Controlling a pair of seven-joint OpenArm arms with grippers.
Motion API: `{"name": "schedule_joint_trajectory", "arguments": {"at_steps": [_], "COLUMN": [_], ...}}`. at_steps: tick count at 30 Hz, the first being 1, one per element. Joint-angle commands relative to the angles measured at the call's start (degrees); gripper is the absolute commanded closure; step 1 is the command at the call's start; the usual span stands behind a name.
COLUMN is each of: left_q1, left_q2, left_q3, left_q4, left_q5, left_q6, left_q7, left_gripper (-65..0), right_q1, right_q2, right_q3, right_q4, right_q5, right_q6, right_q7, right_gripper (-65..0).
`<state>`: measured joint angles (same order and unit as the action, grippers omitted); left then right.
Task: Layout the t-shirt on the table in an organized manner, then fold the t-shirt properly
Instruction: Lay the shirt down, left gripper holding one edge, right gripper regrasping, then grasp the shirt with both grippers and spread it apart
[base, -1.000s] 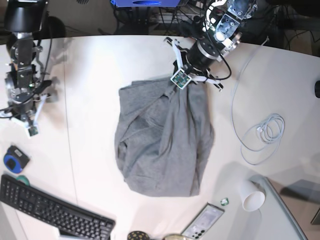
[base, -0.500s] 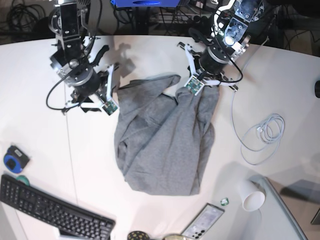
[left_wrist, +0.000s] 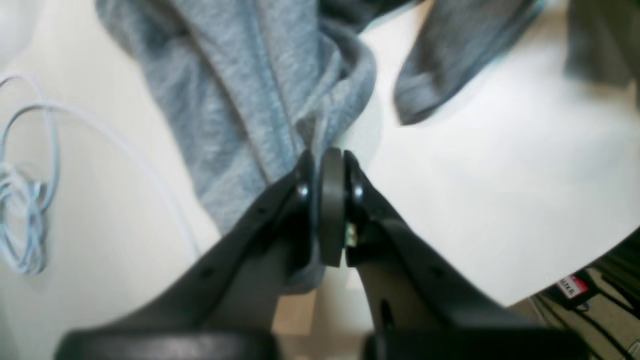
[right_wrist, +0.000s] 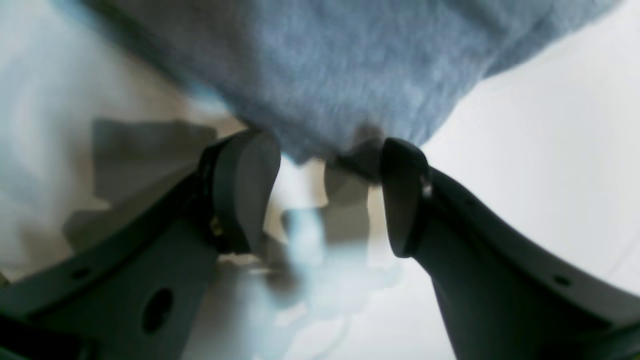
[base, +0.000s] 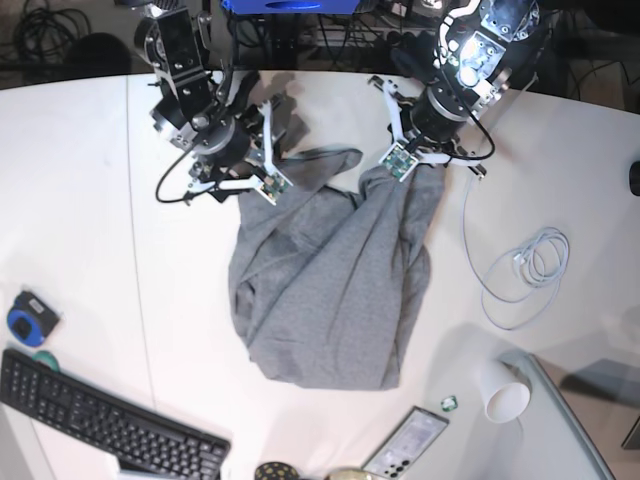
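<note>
The crumpled heather-grey cotton t-shirt (base: 325, 285) lies lengthwise from twelve to six o'clock on the white counter (base: 80, 250). The left hand (base: 397, 160) pinches its top edge; the right hand (base: 268, 185) gapes beside it. A coiled white cable (base: 525, 265) lies at three o'clock.

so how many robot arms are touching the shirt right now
1 for sure: the left arm's fingers pinch the shirt at its far edge. The right arm's fingers stand open at the shirt's far left corner; contact unclear.

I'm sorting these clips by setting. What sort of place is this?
Probably a lab or office workbench, not a home: a large white table carries a black computer keyboard, a coiled white cable and a white paper cup around the heather-grey t-shirt, with tangled cables behind.
</note>
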<state>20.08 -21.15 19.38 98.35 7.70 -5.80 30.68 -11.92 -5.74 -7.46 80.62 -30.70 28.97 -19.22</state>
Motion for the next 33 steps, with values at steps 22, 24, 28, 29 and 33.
{"name": "schedule_joint_trajectory", "arguments": {"at_steps": [22,24,28,29,33], "left_q1": [4.8,5.4,6.8,6.8,6.2], "left_q2": [-1.0,-1.1,-1.3,-1.3,-1.3], "left_q3": [0.4,0.4,0.4,0.4,-0.3], "left_q4": [7.9,10.1,13.7,14.0,13.9], "left_q5": [0.3,0.3,0.3,0.3,0.2], "left_q6": [0.4,0.4,0.4,0.4,0.4], "left_q7": [-0.7,-0.7,-0.7,-0.7,-0.7], "left_gripper": [-18.8,-29.5,-36.2,-36.2,-36.2], "right_q1": [6.3,7.4,8.8,8.9,9.2], "right_q2": [6.3,7.0,10.1,10.7,13.1], "right_q3": [12.2,14.1,14.9,14.9,14.9], "right_q4": [-6.0,-6.1,-6.1,-6.1,-6.1], "right_q5": [-0.1,-0.1,-0.1,-0.1,-0.1], "right_q6": [-0.3,-0.3,-0.3,-0.3,-0.3], "right_q7": [1.1,1.1,1.1,1.1,1.1], "right_gripper": [0.0,0.0,0.0,0.0,0.0]}}
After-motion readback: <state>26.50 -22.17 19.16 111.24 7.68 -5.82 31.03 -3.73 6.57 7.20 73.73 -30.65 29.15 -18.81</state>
